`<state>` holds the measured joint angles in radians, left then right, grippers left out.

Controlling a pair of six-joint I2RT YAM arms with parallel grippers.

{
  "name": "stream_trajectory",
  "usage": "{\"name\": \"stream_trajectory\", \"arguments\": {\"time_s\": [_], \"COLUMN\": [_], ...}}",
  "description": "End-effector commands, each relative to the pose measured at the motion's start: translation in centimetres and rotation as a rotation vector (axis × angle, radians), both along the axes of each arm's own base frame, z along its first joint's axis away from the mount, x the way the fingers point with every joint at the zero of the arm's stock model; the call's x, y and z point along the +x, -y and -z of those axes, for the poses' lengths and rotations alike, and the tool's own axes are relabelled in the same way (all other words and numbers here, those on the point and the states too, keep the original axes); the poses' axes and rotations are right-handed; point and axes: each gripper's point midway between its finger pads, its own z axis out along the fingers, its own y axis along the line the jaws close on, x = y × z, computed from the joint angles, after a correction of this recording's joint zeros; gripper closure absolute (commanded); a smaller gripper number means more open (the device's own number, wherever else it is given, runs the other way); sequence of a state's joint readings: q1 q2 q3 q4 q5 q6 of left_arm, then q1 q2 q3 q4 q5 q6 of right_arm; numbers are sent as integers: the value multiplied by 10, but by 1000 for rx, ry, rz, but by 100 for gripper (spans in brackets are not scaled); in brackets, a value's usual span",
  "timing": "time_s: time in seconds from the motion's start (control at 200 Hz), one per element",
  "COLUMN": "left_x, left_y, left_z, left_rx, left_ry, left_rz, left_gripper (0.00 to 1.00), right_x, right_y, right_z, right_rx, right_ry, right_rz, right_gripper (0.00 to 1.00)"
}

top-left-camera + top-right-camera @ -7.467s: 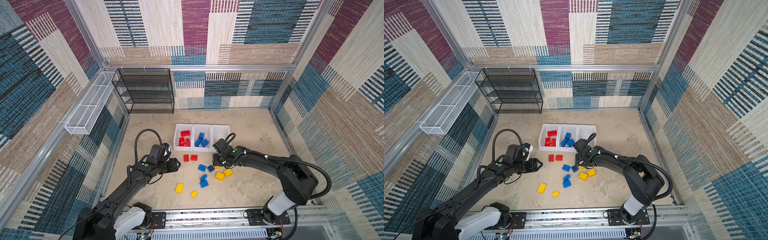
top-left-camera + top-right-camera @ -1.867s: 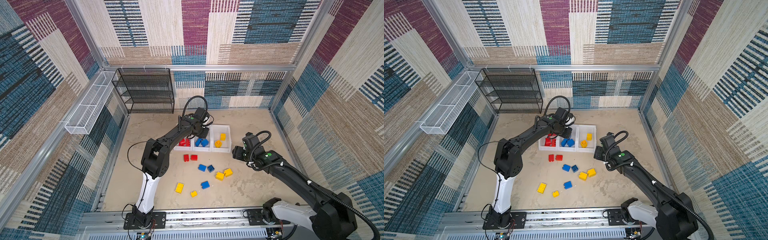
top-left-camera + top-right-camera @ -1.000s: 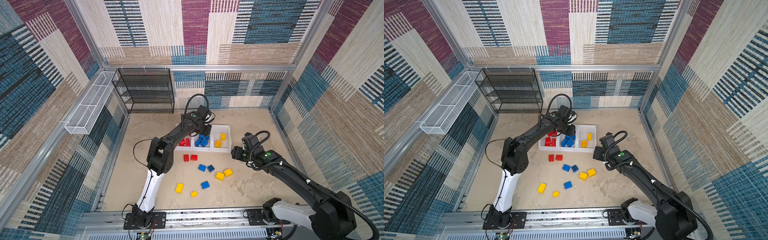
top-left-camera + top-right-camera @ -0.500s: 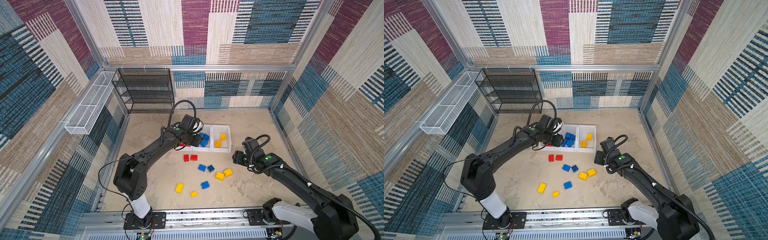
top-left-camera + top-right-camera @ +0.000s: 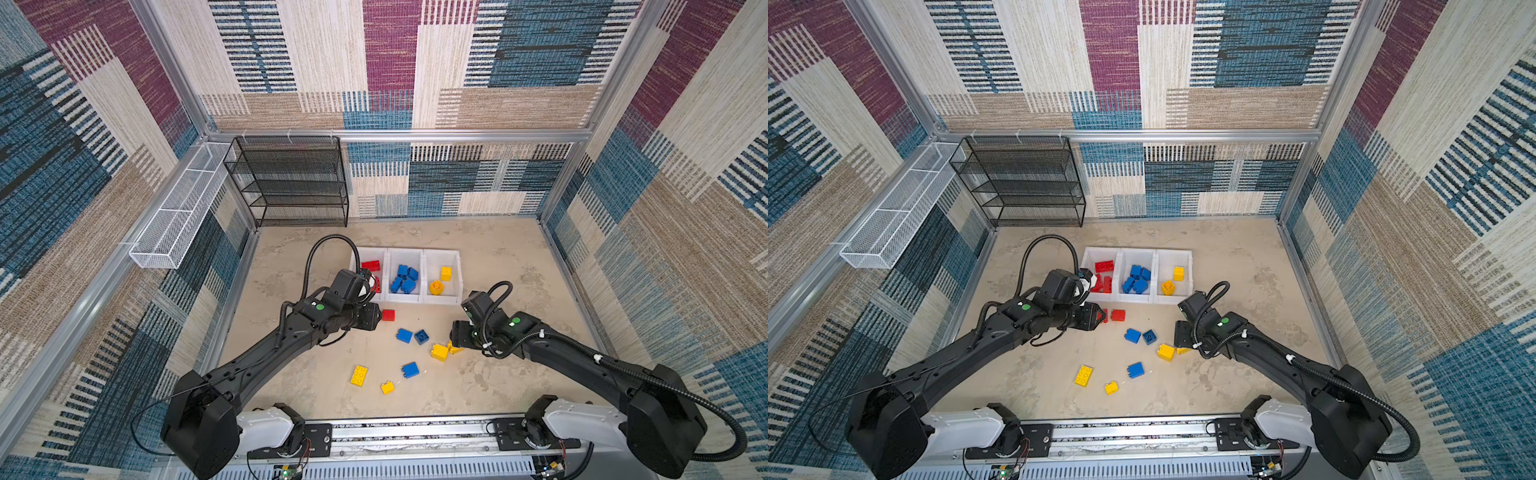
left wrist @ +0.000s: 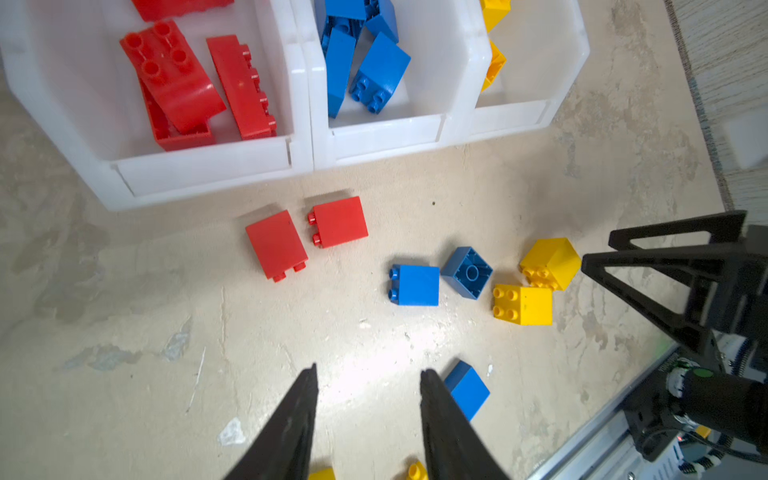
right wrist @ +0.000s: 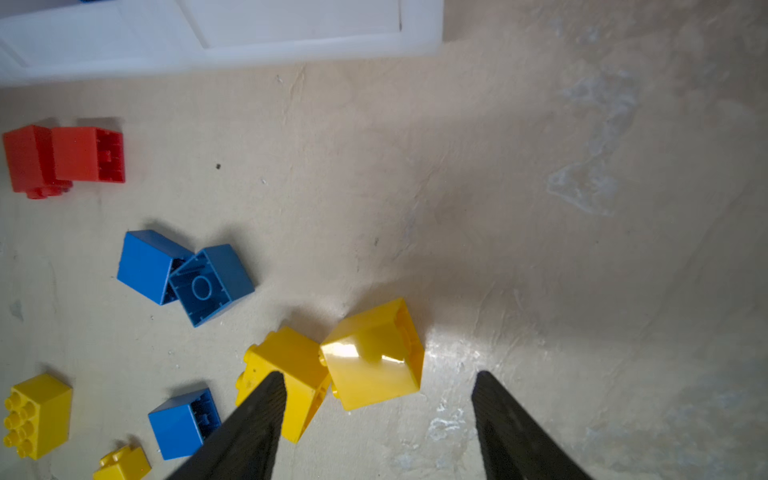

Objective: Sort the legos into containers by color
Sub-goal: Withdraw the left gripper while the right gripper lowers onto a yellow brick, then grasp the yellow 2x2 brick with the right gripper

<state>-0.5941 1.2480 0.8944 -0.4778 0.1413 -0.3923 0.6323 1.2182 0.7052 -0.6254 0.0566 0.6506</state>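
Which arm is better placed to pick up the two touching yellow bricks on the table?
Right, probably. The right gripper is open directly at the yellow bricks, which lie just ahead of it. The left gripper, also open, sits by the two red bricks, farther away.

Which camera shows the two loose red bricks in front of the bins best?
The left wrist view: both red bricks lie whole, sharp and mid-frame. The right wrist view catches them at its edge, one overlapping the other. In both top views they are small, and the left gripper covers at least part of one.
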Motion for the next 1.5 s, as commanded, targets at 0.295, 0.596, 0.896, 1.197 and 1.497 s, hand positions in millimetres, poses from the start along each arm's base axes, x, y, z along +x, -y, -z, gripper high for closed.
{"name": "stream_trajectory", "arguments": {"time_s": [0.295, 0.596, 0.896, 1.197, 1.497], "left_x": [-14, -18, -20, -22, -24], "left_y": [1, 3, 4, 4, 4], "left_z": [7, 9, 9, 9, 10], "left_rx": [-74, -69, -63, -57, -54], "left_ry": [-20, -27, -28, -30, -29], "left_rz": [-45, -43, -42, -39, -44], "left_gripper": [56, 56, 55, 55, 55], "right_x": [2, 3, 6, 13, 3], "right_y": [-6, -9, 6, -2, 3], "right_z": [17, 24, 28, 25, 36], "right_rx": [-61, -92, -155, -89, -99], "right_ry": [-26, -42, -41, -32, -64], "right_rz": [-27, -59, -2, -15, -20], "right_gripper": [25, 25, 27, 31, 39]}}
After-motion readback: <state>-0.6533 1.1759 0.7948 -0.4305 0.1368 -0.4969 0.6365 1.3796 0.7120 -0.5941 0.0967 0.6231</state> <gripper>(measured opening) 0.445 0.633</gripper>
